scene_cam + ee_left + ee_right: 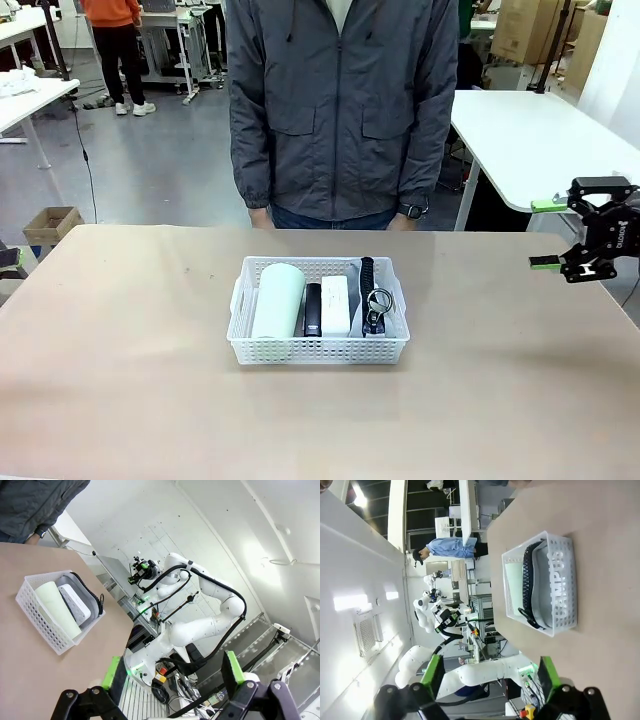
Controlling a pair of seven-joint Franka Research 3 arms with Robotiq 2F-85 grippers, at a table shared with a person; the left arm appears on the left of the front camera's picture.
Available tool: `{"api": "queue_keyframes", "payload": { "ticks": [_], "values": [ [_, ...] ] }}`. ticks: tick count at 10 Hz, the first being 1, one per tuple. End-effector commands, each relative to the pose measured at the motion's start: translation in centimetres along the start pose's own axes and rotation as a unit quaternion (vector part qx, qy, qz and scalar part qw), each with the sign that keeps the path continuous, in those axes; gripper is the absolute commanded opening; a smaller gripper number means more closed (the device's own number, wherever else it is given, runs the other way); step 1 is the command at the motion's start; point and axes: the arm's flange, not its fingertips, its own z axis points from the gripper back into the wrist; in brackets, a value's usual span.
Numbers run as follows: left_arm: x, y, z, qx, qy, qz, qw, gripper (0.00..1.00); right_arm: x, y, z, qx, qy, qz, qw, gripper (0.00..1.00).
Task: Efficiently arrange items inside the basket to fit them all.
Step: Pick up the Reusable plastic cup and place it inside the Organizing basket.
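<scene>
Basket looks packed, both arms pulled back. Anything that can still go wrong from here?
1. The grey pouch stands on edge against the basket wall, its black trim rising above the rim; a nudge may tip it out.
2. The pale green cup, black stapler and white box lie tightly side by side, so regrasping one might drag its neighbours.

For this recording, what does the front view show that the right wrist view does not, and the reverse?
Front view alone: the black stapler and white box lying side by side in the basket, between the pale green cup and the grey pouch, with the person's jacket behind the table. Right wrist view alone: the pouch's "CAMPUS" lettering read through the lattice wall. Shared: the basket, the cup and the pouch on the tan table.
</scene>
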Motion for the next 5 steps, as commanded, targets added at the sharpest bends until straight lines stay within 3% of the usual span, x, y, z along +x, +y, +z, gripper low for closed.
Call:
{"api": "queue_keyframes", "payload": {
  "ticks": [1, 5],
  "values": [
    [-0.74, -0.72, -1.25, 0.000, -0.010, 0.006, 1.000, 1.00, -0.31, 0.15, 0.16, 0.004, 0.001, 0.004, 1.000, 1.00],
    [-0.74, -0.72, -1.25, 0.000, -0.010, 0.006, 1.000, 1.00, -0.31, 0.15, 0.16, 0.004, 0.001, 0.004, 1.000, 1.00]
  ]
}}
